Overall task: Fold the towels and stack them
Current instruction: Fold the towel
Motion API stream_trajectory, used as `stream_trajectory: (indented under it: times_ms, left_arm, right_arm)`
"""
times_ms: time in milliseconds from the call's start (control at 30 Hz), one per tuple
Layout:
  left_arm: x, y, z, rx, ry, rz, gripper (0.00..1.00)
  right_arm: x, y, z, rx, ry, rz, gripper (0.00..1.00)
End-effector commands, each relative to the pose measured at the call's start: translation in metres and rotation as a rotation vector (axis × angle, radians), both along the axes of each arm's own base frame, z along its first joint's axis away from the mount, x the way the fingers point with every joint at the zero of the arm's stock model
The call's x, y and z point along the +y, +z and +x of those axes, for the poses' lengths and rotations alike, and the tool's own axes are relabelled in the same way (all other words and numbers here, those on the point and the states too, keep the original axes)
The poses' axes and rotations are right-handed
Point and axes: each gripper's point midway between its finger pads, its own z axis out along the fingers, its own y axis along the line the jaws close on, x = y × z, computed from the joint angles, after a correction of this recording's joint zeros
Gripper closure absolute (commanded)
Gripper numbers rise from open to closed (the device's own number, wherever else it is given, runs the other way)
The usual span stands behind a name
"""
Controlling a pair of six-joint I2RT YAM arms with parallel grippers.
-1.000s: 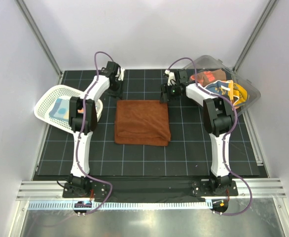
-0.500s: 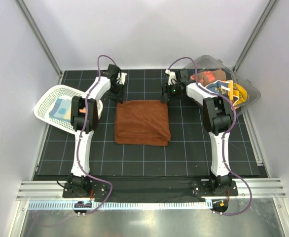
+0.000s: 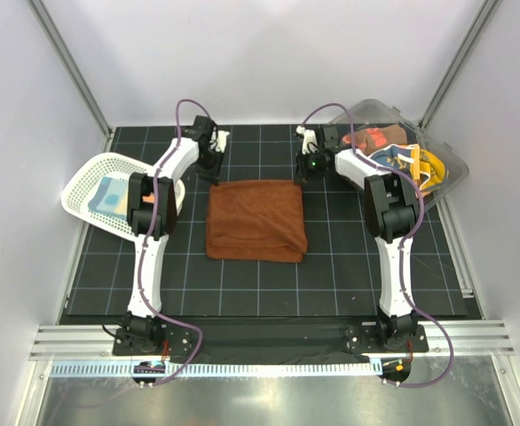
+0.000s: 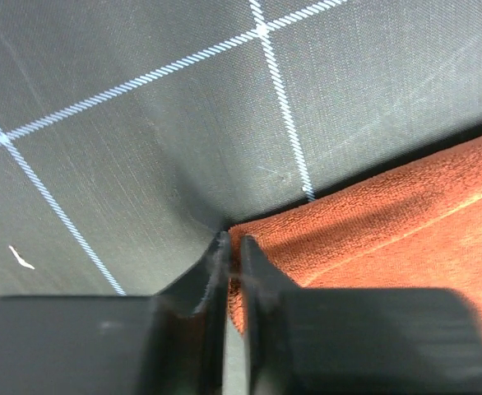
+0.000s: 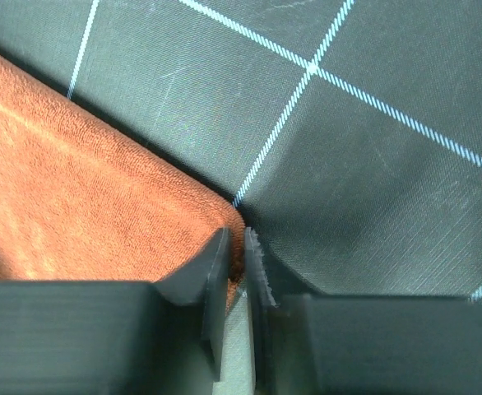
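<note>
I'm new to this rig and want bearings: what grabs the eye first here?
A rust-brown towel lies folded at the centre, with the left claw and right claw pinched at its far corners. A clear plastic bin on the right holds colourful towels; a white mesh basket sits on the left.

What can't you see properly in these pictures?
- Bin towels: in the top view they lie jumbled inside the bin, partly behind the right arm, so they can't be counted.
- Cloth in the basket: in the top view the left arm covers one side, and the pattern is too small.
- Brown towel: each wrist view shows one corner only. The jaws and the picture edges cut off the rest.
</note>
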Motion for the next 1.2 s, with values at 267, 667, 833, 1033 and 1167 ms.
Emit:
stream_trajectory:
  times_ms: [267,667,833,1033,1167]
  left_arm:
    - [-0.015,0.066,0.001,-0.091,0.05,-0.136,1.0]
    - [-0.023,0.192,-0.036,-0.29,0.058,-0.299,1.0]
    - [-0.026,0.228,-0.054,-0.336,0.057,-0.356,1.0]
    - [-0.029,0.262,-0.082,-0.36,0.052,-0.429,1.0]
    - [-0.045,0.273,-0.113,-0.272,-0.01,-0.534,1.0]
  right_arm:
    - [-0.014,0.082,0.005,-0.197,-0.119,0.02,0.99]
    - [-0.041,0.232,-0.054,-0.482,-0.203,0.09,0.99]
    - [-0.039,0.267,-0.08,-0.532,-0.192,0.127,0.99]
    - [-0.047,0.308,-0.117,-0.609,-0.209,0.179,0.99]
    - [-0.052,0.308,-0.147,-0.595,-0.208,0.205,0.99]
